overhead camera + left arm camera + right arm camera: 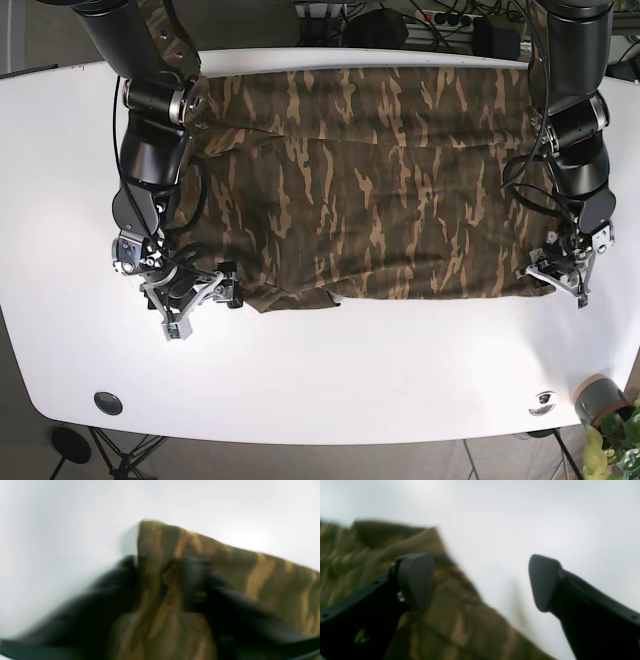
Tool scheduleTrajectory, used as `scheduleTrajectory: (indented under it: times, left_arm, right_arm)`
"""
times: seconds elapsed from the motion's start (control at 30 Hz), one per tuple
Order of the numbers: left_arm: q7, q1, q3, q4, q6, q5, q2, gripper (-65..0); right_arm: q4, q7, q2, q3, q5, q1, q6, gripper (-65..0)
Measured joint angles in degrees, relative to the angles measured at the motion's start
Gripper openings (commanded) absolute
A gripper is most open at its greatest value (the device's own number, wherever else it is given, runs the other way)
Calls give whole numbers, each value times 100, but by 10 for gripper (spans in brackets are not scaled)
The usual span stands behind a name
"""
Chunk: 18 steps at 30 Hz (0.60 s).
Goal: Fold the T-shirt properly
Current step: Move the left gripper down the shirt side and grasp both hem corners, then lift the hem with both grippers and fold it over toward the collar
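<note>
While the left gripper is closing on a corner of the T-shirt spread on the table and the right gripper is spread beside its corner, an uneven, skewed fold is risked.

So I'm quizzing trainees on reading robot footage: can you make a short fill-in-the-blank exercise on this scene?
1. The T-shirt has a ____ pattern.
2. The table under it is ____.
3. The right gripper has its jaws ____.
4. The left gripper is closing on the shirt's ____.

Missing words: camouflage; white; open; edge
</note>
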<state>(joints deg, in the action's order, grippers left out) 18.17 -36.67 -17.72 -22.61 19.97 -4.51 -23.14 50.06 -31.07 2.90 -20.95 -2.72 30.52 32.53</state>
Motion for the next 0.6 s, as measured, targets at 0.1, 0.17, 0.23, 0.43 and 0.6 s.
scheduleTrajectory:
  times: [0.1,0.17,0.23,0.43,0.6]
  left_arm:
    - [11,11,4,2,278,24,24,-650]
    - [31,31,4,-33,415,24,39,-650]
    - [107,81,7,-192,442,33,57,-650]
    - [149,584,15,-1058,476,39,70,-650]
    - [221,874,15,-1523,474,50,61,-650]
  right_arm:
    - [-262,83,52,0,59,37,46,-75]
    - [-452,35,28,2,35,31,48,-75]
    - [-518,142,-17,0,87,26,57,-75]
    - [-557,114,-247,2,68,68,61,-76]
    - [-564,103,-302,2,81,70,66,-189]
